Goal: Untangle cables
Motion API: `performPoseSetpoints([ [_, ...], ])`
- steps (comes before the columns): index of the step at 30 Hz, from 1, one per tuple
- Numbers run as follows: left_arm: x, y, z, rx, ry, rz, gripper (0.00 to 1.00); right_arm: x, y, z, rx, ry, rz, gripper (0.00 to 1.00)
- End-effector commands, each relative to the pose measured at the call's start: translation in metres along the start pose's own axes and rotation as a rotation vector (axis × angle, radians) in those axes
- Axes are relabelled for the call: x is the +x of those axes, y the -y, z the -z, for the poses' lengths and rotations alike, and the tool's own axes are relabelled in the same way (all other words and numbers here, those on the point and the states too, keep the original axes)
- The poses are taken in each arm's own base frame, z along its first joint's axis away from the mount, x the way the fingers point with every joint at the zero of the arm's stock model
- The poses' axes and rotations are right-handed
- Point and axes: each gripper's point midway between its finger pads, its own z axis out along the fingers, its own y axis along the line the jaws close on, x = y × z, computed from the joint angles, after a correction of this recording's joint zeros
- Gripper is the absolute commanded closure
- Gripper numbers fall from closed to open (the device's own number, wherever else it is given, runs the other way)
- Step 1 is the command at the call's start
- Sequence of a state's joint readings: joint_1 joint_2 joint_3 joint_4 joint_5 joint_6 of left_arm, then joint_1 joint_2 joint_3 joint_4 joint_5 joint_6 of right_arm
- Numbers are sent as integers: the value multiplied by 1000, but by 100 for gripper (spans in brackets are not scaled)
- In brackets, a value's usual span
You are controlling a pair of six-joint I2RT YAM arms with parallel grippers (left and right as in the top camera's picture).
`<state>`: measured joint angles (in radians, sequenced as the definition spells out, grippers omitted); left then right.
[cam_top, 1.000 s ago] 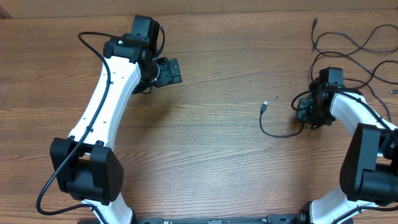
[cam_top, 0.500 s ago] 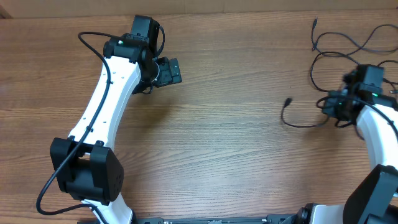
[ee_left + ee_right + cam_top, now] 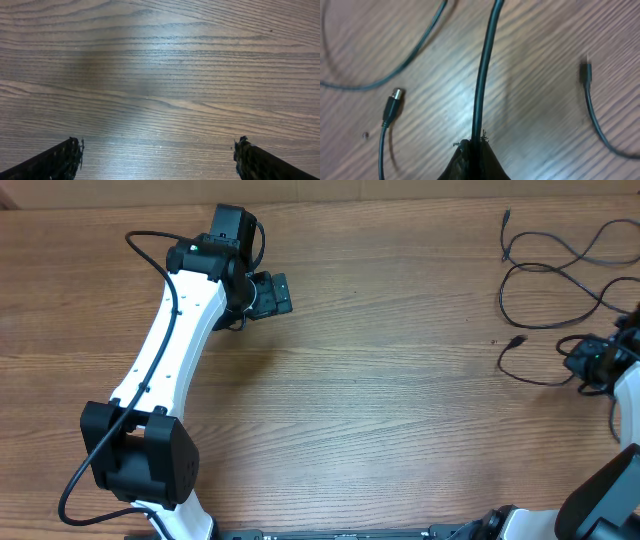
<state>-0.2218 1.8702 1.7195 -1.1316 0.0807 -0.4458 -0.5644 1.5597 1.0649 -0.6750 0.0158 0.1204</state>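
Right gripper [image 3: 474,153]: its two fingers are pressed together, pinching one thin black cable. It is low in its own camera view, at the right side of the table.
Held cable [image 3: 484,75]: it runs straight away from the pinch, across the wood. I think it is held so it can be pulled away from the others.
Silver plug [image 3: 393,106]: it hangs a little above the wood just left of the held cable and does not touch it. I cannot tell if it is the end of the same cable.
Dark plug [image 3: 584,74]: it lies on the other side, to the right, apart from the held cable. Nothing holds it.
Left gripper [image 3: 158,152]: it is spread wide and holds nothing. It hangs over bare table [image 3: 160,60], well apart from every cable. I think it is waiting for its turn.
Left fingers [image 3: 60,161]: only the dark tips show, one in each bottom corner of the view.
Far cables [image 3: 501,298]: they lie in loose loops at the far right corner of the table, seen from above. Some look like they cross each other, so I think the job is not done.
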Motion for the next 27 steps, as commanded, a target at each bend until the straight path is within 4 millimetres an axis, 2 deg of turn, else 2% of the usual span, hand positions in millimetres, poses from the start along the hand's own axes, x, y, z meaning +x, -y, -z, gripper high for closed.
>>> performPoseSetpoints([
  [1,-5,2,13,8,40,-8,1,-19,-2,10,-9,69,6,96],
  [11,-6,3,13,10,43,-8,1,-24,-11,8,-49,90,219,96],
  [16,-7,3,13,11,47,-8,0,-15,-40,10,-217,101,510,96],
  [19,-7,3,13,12,47,-9,0,-11,-38,10,-208,89,584,96],
  [27,-7,3,13,11,47,-9,0,3,-13,-4,-103,24,569,96],
])
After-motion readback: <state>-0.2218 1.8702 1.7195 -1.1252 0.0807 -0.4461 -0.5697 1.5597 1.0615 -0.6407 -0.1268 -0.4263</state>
